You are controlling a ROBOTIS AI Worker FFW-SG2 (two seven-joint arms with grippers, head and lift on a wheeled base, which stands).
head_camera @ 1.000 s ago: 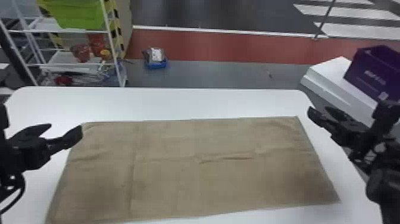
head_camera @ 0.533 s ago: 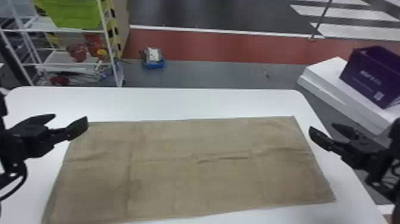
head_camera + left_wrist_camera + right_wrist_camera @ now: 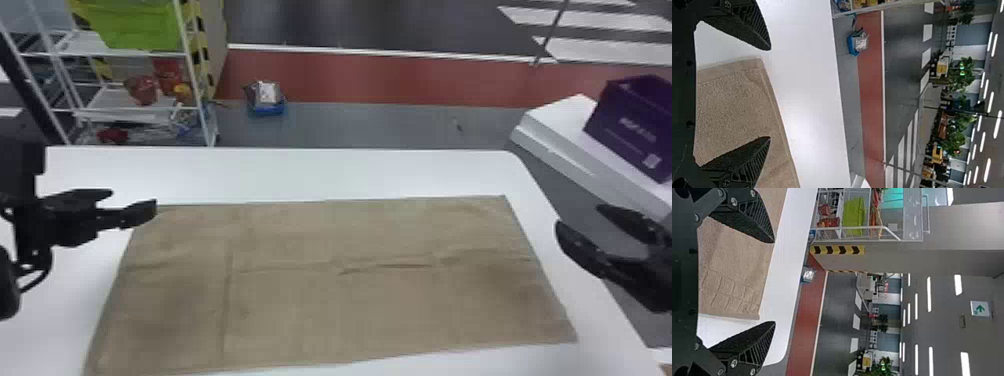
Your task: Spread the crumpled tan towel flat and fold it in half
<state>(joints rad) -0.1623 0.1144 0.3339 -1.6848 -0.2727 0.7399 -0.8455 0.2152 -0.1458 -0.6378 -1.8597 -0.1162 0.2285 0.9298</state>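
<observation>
The tan towel point(image 3: 340, 285) lies spread as a wide flat rectangle on the white table, with a crosswise crease toward its left and small wrinkles near the middle. My left gripper point(image 3: 134, 197) is open above the towel's far left corner. Past the towel's right edge, my right gripper point(image 3: 577, 215) hangs open over the table's right edge. In the left wrist view, the towel point(image 3: 734, 109) shows behind the spread fingers of my left gripper point(image 3: 770, 94). In the right wrist view, a towel corner point(image 3: 730, 274) lies beyond the parted fingers of my right gripper point(image 3: 774, 282).
The white table point(image 3: 300, 172) has a rounded far right corner. Beyond it stand a wire shelf point(image 3: 135, 107) at the far left and a purple box point(image 3: 635, 125) on a white surface at the right. A small blue container point(image 3: 267, 100) sits on the floor.
My left gripper has shifted slightly right and up in the head view. The right gripper has moved a little, its fingers still apart. The towel lies the same.
</observation>
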